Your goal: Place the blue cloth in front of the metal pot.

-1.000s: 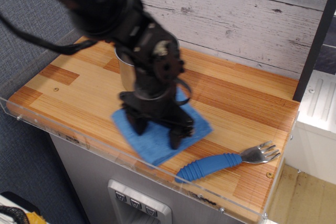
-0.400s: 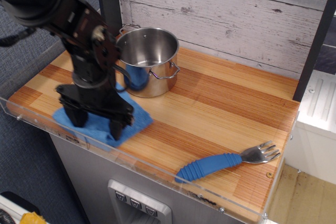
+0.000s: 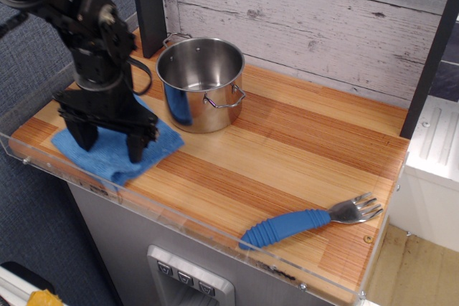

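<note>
Blue-handled fork lying near the front right of the wooden bench, tines pointing right; weathered plank wall behind.

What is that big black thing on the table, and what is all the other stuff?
The black thing is a robot arm. The camera looks down at the wooden table from the front and above. At the arm's end is its claw, two fingers spread open, pressing down on a blue cloth near the table's left front edge. It is not lifting the cloth. Beside it, toward the wall, stands a shiny metal pot, empty inside. Far to the right lies a fork with a chunky blue handle.
</note>
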You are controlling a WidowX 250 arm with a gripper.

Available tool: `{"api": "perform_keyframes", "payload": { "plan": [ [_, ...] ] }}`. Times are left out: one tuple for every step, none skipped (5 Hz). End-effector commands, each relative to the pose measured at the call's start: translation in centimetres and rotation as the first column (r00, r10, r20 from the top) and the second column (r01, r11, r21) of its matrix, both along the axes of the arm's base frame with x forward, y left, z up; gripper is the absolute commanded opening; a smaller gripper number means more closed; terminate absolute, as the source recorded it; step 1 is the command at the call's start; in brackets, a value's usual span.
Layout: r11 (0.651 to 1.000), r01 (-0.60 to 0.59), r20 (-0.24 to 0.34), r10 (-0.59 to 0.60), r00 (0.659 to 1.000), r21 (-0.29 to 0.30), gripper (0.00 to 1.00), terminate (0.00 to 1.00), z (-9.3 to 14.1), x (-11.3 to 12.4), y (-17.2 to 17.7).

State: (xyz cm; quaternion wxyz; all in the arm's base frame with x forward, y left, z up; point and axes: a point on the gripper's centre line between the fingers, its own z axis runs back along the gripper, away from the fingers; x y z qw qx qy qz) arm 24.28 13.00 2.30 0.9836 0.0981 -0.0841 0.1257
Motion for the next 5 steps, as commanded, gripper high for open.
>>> {"api": "perform_keyframes", "payload": {
  "plan": [
    [1.000,0.013,0.017,-0.014,1.000,0.012,1.00,0.00,0.4,0.3,0.4],
    [1.000,0.027,0.011,-0.027,1.000,0.006,1.00,0.00,0.2,0.4,-0.2],
    [1.000,0.026,0.023,-0.026,0.999,0.004,1.00,0.00,0.7,0.4,-0.4],
    [0.999,0.031,0.044,-0.031,0.999,-0.010,1.00,0.00,1.3,0.6,-0.9],
    [0.999,0.045,0.062,-0.045,0.997,-0.003,1.00,0.00,2.4,0.9,-1.5]
  ]
}}
